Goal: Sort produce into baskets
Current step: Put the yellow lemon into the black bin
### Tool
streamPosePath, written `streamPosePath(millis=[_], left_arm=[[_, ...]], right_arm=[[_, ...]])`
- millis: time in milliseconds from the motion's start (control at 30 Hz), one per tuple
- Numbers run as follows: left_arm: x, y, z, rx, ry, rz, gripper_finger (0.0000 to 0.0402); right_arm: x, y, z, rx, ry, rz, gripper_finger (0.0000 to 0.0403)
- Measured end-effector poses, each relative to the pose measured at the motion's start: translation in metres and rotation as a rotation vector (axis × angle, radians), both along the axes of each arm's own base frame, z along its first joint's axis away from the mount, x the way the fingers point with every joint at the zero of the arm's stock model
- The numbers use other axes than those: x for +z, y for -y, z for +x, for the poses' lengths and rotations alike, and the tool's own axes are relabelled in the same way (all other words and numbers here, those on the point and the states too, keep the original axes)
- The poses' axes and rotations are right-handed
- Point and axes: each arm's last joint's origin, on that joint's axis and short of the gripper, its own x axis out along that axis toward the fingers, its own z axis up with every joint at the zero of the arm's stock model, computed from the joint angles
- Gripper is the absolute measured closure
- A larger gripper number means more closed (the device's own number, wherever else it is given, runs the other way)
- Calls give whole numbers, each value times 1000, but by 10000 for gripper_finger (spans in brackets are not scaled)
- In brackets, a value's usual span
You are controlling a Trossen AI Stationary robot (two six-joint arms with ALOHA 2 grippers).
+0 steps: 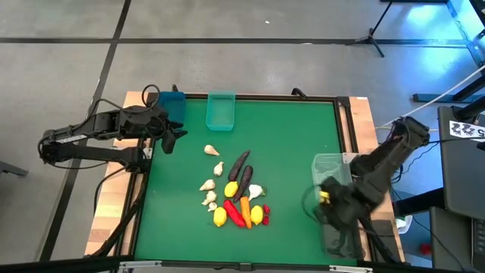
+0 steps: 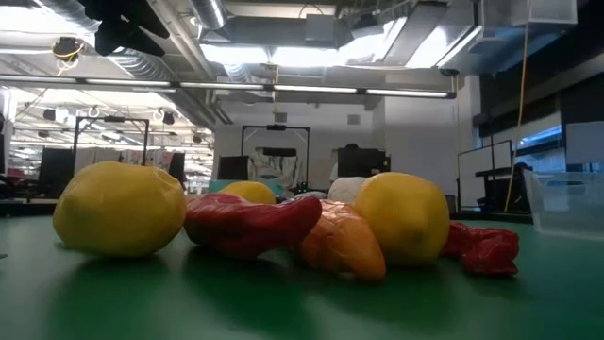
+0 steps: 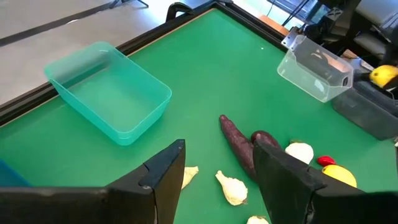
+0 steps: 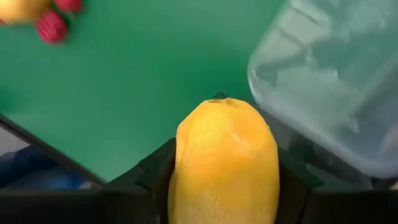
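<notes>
The right gripper [image 4: 221,186], at four o'clock on the table, has its fingers around a smooth yellow plastic lemon [image 4: 225,165] just beside the clear plastic bin [image 4: 329,81], so a release here could drop it outside, while the left gripper [image 3: 217,177] waits parted and empty at ten o'clock.

A yellow lemon [image 4: 227,165] sits between the fingers of my right tool [image 1: 327,199], just beside the clear bin [image 1: 333,168] and above the dark grey bin [image 1: 341,236] at the right edge of the green tabletop [image 1: 288,136]. The blue bin [image 1: 173,104] and the translucent teal bin [image 1: 220,111] stand side by side at the far edge, the teal one empty. Mid-tabletop lies the loose produce: two dark purple eggplants [image 1: 242,168] slanted together, cream garlic bulbs [image 1: 211,151] scattered to their left, more lemons [image 1: 220,217], red chili peppers [image 1: 235,213] and an orange carrot [image 1: 245,208] in a tight cluster.
</notes>
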Motion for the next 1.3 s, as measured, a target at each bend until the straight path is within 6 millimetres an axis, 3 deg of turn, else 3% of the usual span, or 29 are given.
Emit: streamPosePath(millis=[167,333,733,867,1033,1300], left_arm=[[0,0,0,17,9,-21,217],[0,0,0,22,7,-14,217],[0,-2,0,60,2,12,217],[0,-2,0,60,2,12,217],[0,-2,0,68,7,0,217],[0,-2,0,72,10,-5,217]], right_arm=[[0,-21,-27,-65,-20,36,222],[-1,-30,-39,-72,-18,51,206],[-11,-28,-41,-41,-11,13,147],[-7,-27,-36,-16,140,-49,144],[3,-19,-3,43,302,-87,144],[4,9,92,378,554,-76,144]])
